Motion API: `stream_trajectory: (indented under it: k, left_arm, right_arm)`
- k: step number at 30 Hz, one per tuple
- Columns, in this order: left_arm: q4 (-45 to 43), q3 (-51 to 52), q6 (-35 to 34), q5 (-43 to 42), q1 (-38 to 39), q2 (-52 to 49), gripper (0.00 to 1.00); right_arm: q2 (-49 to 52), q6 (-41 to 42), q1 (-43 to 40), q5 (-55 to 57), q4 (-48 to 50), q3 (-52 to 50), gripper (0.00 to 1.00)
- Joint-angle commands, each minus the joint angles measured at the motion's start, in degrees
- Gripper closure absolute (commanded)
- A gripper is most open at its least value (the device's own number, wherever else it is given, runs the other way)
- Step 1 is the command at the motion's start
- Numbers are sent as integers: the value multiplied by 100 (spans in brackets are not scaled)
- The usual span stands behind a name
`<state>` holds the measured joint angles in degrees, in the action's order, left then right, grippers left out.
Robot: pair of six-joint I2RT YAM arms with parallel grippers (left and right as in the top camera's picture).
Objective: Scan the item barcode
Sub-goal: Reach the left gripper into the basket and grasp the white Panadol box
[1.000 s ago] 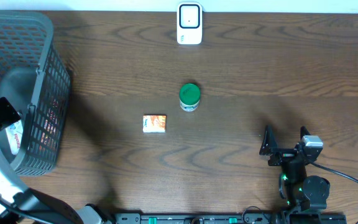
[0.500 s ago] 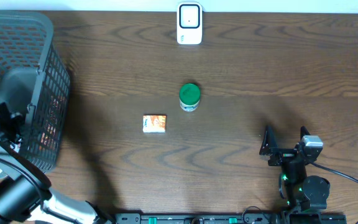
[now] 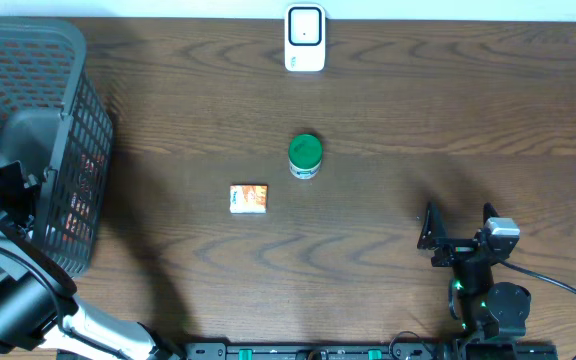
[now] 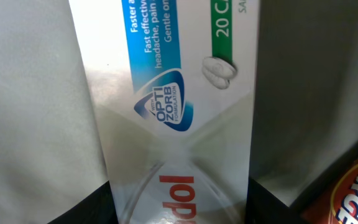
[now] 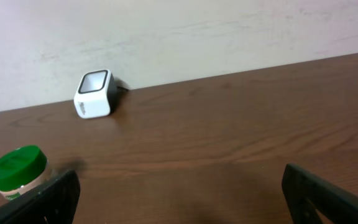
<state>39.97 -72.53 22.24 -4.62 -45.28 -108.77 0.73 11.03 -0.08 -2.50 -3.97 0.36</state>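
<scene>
My left gripper [image 4: 179,208] is down inside the grey mesh basket [image 3: 58,60]. Its dark fingers [image 4: 95,208] press both sides of a white medicine box [image 4: 166,93] with blue, green and red print, so it is shut on the box. From overhead the left gripper [image 3: 8,195] hides the box. The white barcode scanner [image 3: 305,38] stands at the table's far edge, also seen in the right wrist view [image 5: 94,94]. My right gripper [image 3: 460,230] rests open near the front right, nothing between its fingers [image 5: 182,199].
A green-lidded jar [image 3: 305,155] stands mid-table, also at the lower left of the right wrist view [image 5: 17,169]. A small orange and white box [image 3: 249,198] lies in front of it. An orange packet [image 4: 356,193] lies in the basket beside the medicine box.
My left arm has swung down into the basket and its jaws have closed in on the white medicine box. The right arm has not moved.
</scene>
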Motion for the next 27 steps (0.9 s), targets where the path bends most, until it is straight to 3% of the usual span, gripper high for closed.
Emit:
stream_trajectory:
  k: [1,11,18,27]
  left_arm:
    - [-13,74,55,208,-59,-341,45]
    - [61,50,-310,201,-66,313,45]
    - [85,13,-807,168,-66,1705,45]
    - [85,13,-1224,-704,-66,3554,45]
  right_arm:
    - [-35,-83,33,52,-17,-7,1]
    - [-35,-83,33,52,-17,-7,1]
    - [-35,-83,33,52,-17,-7,1]
    - [-35,-83,33,52,-17,-7,1]
